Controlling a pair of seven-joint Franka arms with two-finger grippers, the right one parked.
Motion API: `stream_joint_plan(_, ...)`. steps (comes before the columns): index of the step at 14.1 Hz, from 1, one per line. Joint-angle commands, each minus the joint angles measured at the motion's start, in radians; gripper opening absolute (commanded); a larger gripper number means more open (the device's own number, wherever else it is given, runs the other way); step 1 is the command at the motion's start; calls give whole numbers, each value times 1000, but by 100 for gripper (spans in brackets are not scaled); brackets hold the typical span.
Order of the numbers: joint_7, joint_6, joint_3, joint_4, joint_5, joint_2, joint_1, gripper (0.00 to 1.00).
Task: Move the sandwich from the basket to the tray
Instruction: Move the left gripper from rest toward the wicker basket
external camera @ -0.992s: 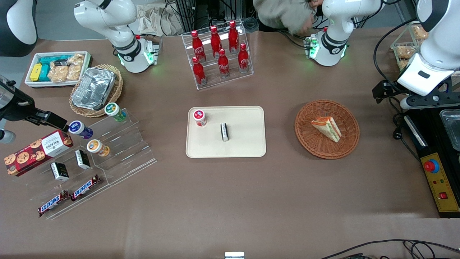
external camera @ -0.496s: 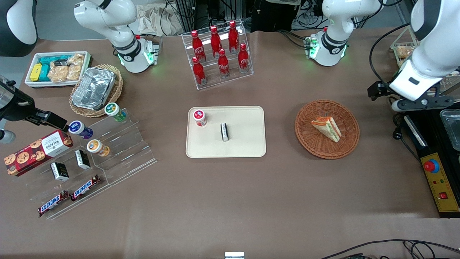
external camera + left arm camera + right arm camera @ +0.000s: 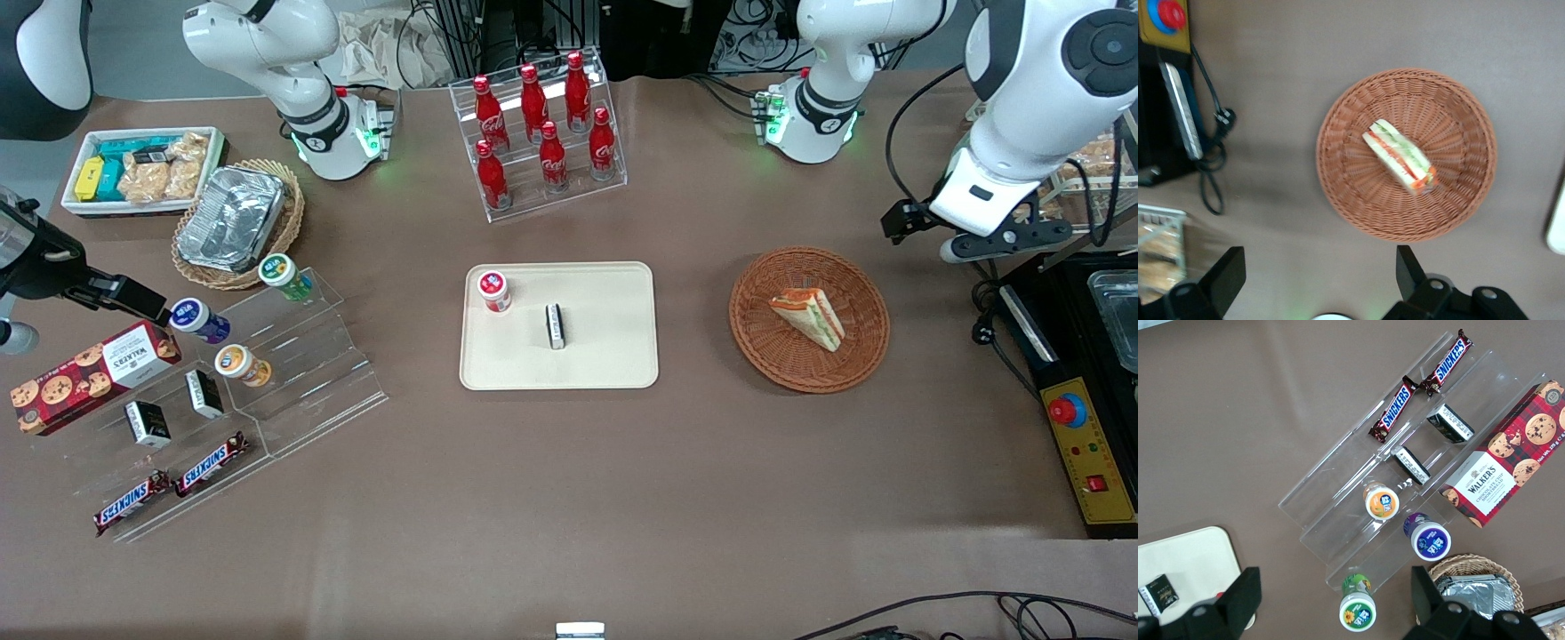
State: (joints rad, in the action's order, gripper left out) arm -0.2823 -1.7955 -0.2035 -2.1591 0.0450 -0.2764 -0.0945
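The sandwich is a triangular wedge with red, orange and green layers, lying in the round reddish-brown wicker basket. Both also show in the left wrist view, the sandwich in the middle of the basket. The cream tray lies flat at mid-table, beside the basket toward the parked arm's end; its rim shows in the left wrist view. The left arm's gripper hangs above the table beside the basket, slightly farther from the front camera. In the wrist view the gripper is open wide and empty.
On the tray stand a red-lidded white pot and a small black box. A rack of cola bottles stands farther back. A control box with a red button and a cable lie at the working arm's end.
The left arm has swung from the table's end toward the basket, bringing the gripper closer to it. The sandwich and tray have not moved.
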Motion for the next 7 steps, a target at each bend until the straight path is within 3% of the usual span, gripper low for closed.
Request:
stream_joint_plan(1,-139,-54,-10,-70,-33,-14,2,100)
stream_joint_plan(3,-222,-105,-13,-111,-33,6,13,100)
stream_joint_plan(7,-493,-405,-17,-310,-30,13,59,100)
